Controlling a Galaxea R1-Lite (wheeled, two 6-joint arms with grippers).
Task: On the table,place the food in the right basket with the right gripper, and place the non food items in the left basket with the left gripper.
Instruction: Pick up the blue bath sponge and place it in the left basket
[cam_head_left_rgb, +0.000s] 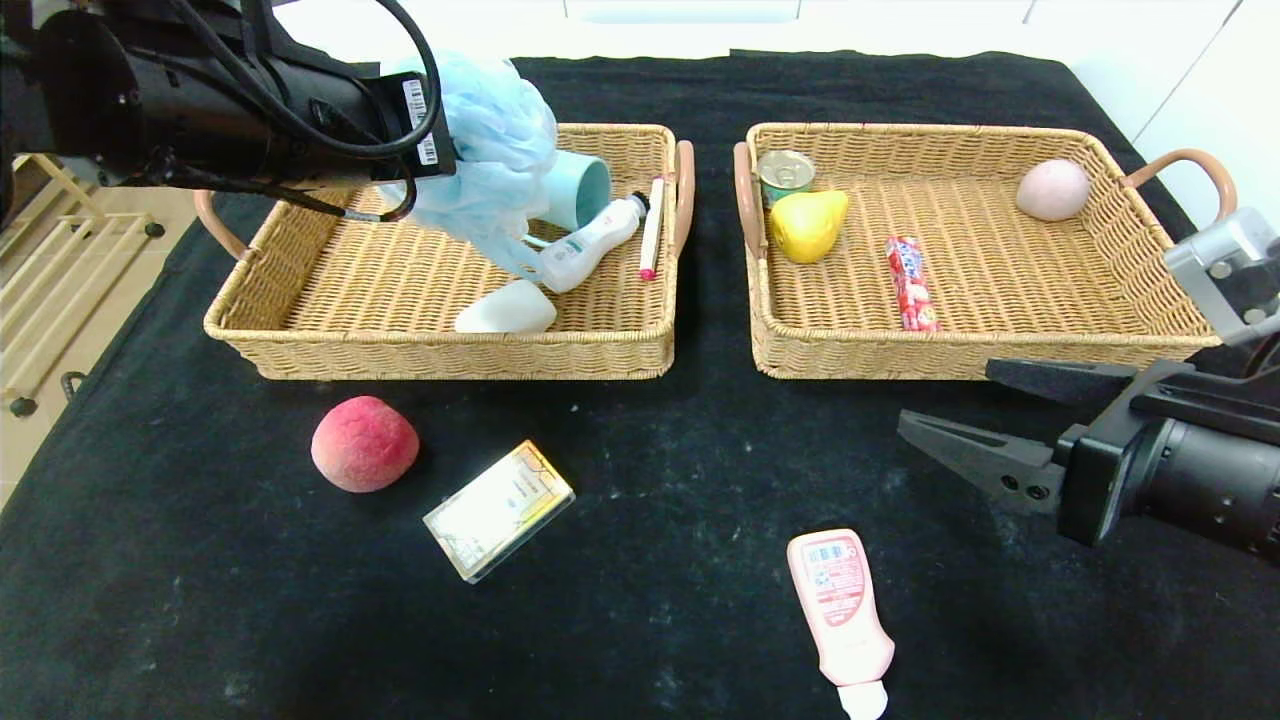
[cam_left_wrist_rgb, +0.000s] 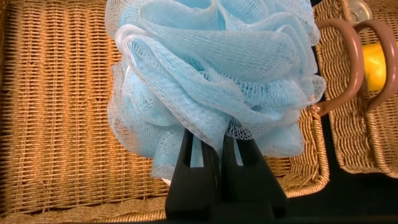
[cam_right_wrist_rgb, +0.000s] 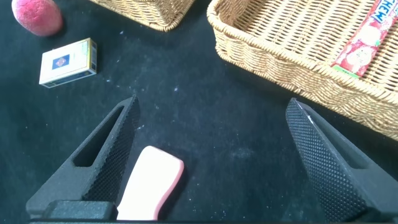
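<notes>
Left hand (cam_left_wrist_rgb: 214, 152) is clamping the blue bath pouf (cam_left_wrist_rgb: 214, 68), holding it over the left basket (cam_head_left_rgb: 300, 300). Right hand (cam_right_wrist_rgb: 211, 162) is hanging wide open, grasping nothing, low over the counter (cam_head_left_rgb: 650, 480) just in front of the right basket (cam_head_left_rgb: 1000, 350). Peach (cam_head_left_rgb: 364, 443), boxed bar (cam_head_left_rgb: 498, 510) and pink bottle (cam_head_left_rgb: 840, 605) are lying on the counter; pear (cam_head_left_rgb: 806, 224) and candy stick (cam_head_left_rgb: 910, 282) are sitting in the right basket.

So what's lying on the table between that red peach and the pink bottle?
In the head view, only the boxed cream bar lies between the peach and the pink bottle; the rest is bare black cloth.
</notes>
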